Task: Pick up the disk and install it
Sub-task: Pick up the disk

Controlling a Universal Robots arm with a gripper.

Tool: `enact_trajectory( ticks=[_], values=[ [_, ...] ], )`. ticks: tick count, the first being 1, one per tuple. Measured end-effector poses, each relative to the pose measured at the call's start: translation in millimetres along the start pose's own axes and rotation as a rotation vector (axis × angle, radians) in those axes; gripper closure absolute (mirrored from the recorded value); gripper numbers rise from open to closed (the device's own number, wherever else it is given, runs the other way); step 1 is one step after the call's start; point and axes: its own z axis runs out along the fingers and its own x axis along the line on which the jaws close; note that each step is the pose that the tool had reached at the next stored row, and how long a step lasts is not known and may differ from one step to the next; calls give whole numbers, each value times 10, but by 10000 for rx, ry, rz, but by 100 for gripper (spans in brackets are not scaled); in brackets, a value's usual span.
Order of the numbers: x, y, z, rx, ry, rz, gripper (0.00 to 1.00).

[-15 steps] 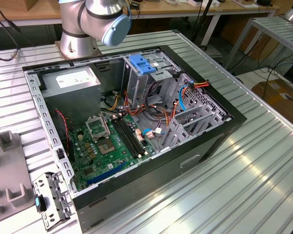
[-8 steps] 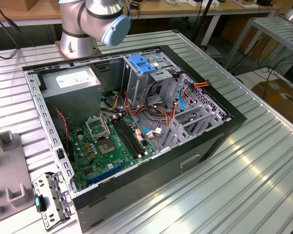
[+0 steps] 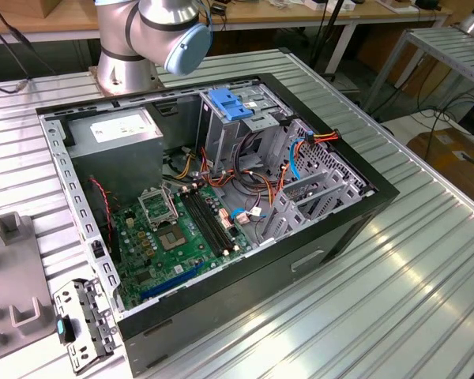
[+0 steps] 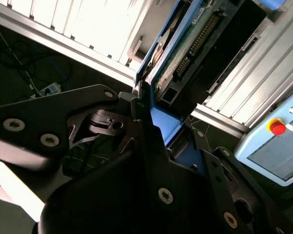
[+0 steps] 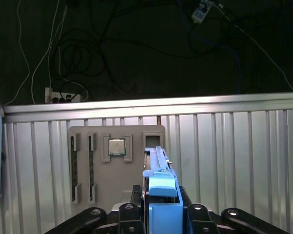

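**Blue rails and silver metal: the disk sits clamped in the gripper**

In both wrist views the gripper (image 5: 162, 217) has its black fingers (image 4: 147, 127) closed on the disk (image 5: 157, 163). The gap between them is narrow, only as wide as the disk is thick. They press on the blue plastic rail (image 5: 162, 195) from both sides. The disk stands on its edge in this grip. The second wrist view shows one flat face of it, with a green circuit board (image 4: 183, 51) and a dark row of connector pins.

The disk is held in the air, clear of the ribbed aluminium table (image 5: 234, 156). In the first wrist view a grey fixture plate (image 5: 117, 187) lies flat on the table beyond the disk. A square processor chip (image 5: 116, 146) sits in one of its pockets. Past the table's edge there is a dark floor with loose cables (image 5: 78, 58). The second wrist view also shows a light-blue control pendant (image 4: 278, 151) with a red button (image 4: 277, 127).

In the exterior view the open computer case (image 3: 245, 292) lies on its side in the middle of the table, and its green motherboard (image 3: 174, 237) faces up. At the far side of the case a bare blue latch plate (image 3: 227, 104) rests on top of the metal drive cage (image 3: 221, 138). A grey metal box (image 3: 114, 134) with a white sticker fills the far left corner of the case. The arm's base (image 3: 126, 59) stands on the table just behind the case.
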Motion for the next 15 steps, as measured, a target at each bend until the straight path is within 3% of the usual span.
enact_trajectory(
  ticks=[15],
  values=[
    [2,-1,-166,-1,0,0,63]
  ],
)
